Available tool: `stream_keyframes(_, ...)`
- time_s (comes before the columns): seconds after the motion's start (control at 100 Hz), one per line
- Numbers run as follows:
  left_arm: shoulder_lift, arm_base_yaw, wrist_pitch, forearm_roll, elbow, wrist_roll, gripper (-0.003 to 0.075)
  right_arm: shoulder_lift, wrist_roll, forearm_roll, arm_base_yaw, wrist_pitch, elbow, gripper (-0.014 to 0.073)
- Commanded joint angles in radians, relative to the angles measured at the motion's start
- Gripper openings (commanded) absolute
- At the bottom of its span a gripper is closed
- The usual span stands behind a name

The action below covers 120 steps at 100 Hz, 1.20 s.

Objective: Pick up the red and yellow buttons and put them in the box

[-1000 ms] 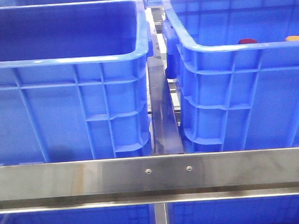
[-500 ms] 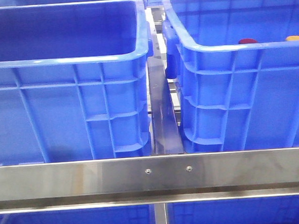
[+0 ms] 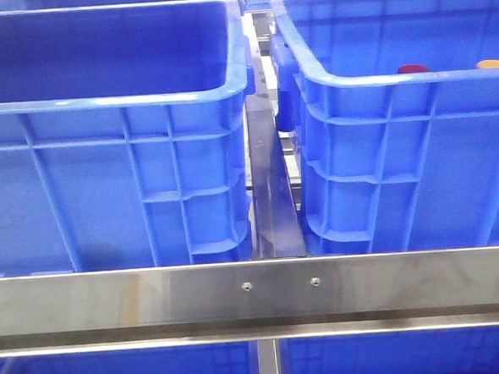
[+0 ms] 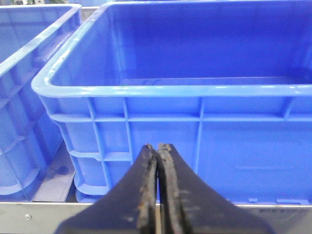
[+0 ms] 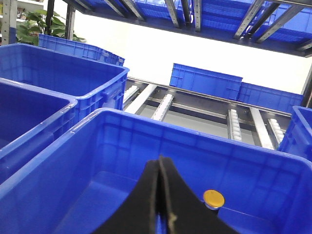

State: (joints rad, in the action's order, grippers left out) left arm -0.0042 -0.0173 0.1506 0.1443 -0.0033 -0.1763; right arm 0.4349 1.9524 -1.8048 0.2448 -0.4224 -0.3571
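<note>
Two buttons, red button (image 3: 412,68) and yellow button (image 3: 493,64), lying in the right-hand crate (image 3: 401,169), none yet in the empty left box (image 3: 113,178), with left pincer (image 4: 157,195) and right pincer (image 5: 160,195) both closed, holding nothing.

Two crates (image 3: 112,161) (image 3: 400,161), two buttons (image 3: 412,69) (image 3: 493,64)

Bright blue all over the left crate (image 3: 114,187), its ribbed wall a shade lighter than the deep blue shadowed inside. The right crate (image 3: 401,169) matches it, same saturated blue. Just above its rim peep a red button (image 3: 413,69) and an orange-yellow button (image 3: 494,64). A brushed silver rail (image 3: 256,290) gleams grey across the front. The left hand (image 4: 158,195) is black, edges scuffed brown; the right hand (image 5: 161,200) is black too.
</note>
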Motion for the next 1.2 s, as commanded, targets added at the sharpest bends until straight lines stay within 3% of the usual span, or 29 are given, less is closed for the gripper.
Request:
stream_keyframes(0.0,-0.035,-0.002,-0.083,-0.011,0.050,-0.011,-0.0019,0.003,0.000,-0.114,0.005,-0.027,-0.024,-0.0069)
stream_keyframes(0.57,-0.035,-0.002,-0.083,-0.011,0.048,-0.011,-0.0019,0.003,0.000,-0.114,0.005,-0.027,-0.024,-0.0069)
stream_keyframes(0.81,-0.035,-0.002,-0.083,-0.011,0.048,-0.011,-0.0019,0.003,0.000,-0.114,-0.115,-0.020,-0.024,-0.0069)
stream_keyframes(1.06,-0.035,-0.002,-0.083,-0.011,0.048,-0.011,-0.0019,0.003,0.000,-0.114,-0.123,-0.023,-0.025,-0.0069)
stream_keyframes(1.19,-0.035,-0.002,-0.083,-0.011,0.048,-0.011,-0.0019,0.003,0.000,-0.076,-0.125,0.053,-0.025,-0.0069)
